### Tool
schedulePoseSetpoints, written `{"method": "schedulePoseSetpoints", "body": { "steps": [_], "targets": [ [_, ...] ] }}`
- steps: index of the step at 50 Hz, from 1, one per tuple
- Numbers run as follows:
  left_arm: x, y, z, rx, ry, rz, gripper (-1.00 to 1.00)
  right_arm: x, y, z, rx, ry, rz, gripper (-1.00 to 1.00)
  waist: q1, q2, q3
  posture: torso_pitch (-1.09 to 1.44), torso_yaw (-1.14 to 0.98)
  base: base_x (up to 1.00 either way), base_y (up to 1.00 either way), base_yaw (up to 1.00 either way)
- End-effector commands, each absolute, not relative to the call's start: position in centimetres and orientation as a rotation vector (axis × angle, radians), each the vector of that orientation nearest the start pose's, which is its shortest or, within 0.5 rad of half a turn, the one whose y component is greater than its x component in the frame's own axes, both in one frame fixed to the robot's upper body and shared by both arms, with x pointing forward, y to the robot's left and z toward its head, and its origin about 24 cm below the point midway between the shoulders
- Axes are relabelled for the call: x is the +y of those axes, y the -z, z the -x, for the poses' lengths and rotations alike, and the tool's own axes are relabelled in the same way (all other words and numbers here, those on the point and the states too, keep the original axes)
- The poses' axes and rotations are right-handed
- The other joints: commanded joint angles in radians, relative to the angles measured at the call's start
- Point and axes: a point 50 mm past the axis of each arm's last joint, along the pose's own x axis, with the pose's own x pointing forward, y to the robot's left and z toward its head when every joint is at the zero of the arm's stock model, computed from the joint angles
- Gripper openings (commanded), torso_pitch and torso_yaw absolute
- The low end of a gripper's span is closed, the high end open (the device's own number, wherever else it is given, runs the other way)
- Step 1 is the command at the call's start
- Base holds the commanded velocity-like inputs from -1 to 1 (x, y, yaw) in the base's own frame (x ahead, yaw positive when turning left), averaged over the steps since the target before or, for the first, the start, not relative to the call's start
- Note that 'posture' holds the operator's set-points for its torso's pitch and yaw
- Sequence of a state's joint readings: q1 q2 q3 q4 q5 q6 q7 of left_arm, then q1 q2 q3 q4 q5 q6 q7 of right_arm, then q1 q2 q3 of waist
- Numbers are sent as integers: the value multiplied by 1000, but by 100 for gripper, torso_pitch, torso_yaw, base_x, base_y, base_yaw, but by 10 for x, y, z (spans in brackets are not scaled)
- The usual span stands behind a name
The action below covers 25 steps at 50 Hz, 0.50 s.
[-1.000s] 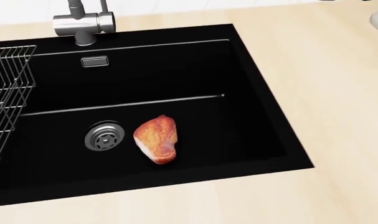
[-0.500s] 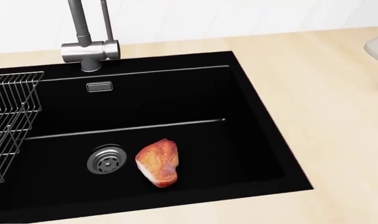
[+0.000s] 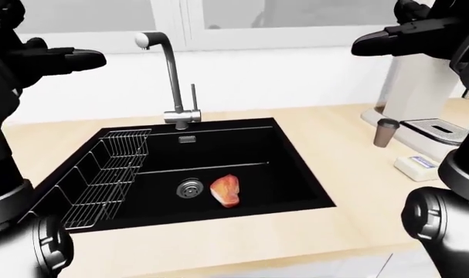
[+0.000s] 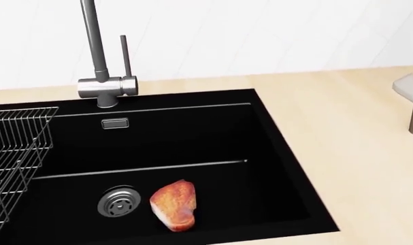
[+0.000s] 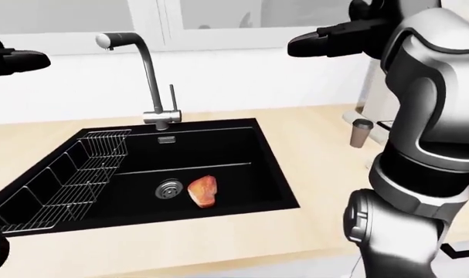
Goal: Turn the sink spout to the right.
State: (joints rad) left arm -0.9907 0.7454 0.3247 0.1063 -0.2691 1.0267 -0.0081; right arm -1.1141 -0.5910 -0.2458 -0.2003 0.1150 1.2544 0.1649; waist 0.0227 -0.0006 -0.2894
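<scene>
Centrally in the left-eye view stands the tall brushed-metal sink spout (image 3: 169, 69) — a slim tube rising from a stubby cylindrical base at the top edge of the matte black rectangular sink (image 3: 296, 159), its curved neck ending in a rounded tip that points toward the view's left. A thin lever rod stands upright just beside the tube. Inside the basin lie a round steel drain (image 3: 189, 187) and, just right of it, a glossy orange-brown piece of meat (image 3: 225, 189); a chrome wire rack (image 3: 103, 174) lines the left wall. The pale wooden counter (image 3: 327, 139) surrounds the sink, with a brown cylindrical cup (image 3: 385, 132) and a white machine (image 3: 420, 92) at the right. Both arms are raised high, well apart from the spout: the black left hand (image 3: 60, 58) at upper left with fingers extended, and the black right hand (image 5: 334, 37) at upper right, likewise spread — neither holding anything.
</scene>
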Motion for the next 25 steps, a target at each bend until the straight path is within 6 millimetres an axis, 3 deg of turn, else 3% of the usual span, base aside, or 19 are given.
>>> {"method": "schedulePoseSetpoints", "body": {
  "steps": [1, 10, 25],
  "targets": [
    [295, -335, -320, -143, -315, -90, 100, -223, -362, -300, -198, 96, 196, 100, 1, 2, -7, -46, 0, 0, 0, 0],
    [290, -320, -356, -94, -296, -62, 100, -223, -363, -299, -199, 96, 196, 100, 2, -5, -10, -46, 0, 0, 0, 0],
    [277, -307, -393, -20, -282, -42, 100, -223, -362, -300, -198, 97, 196, 100, -2, -14, -14, -46, 0, 0, 0, 0]
  ]
}}
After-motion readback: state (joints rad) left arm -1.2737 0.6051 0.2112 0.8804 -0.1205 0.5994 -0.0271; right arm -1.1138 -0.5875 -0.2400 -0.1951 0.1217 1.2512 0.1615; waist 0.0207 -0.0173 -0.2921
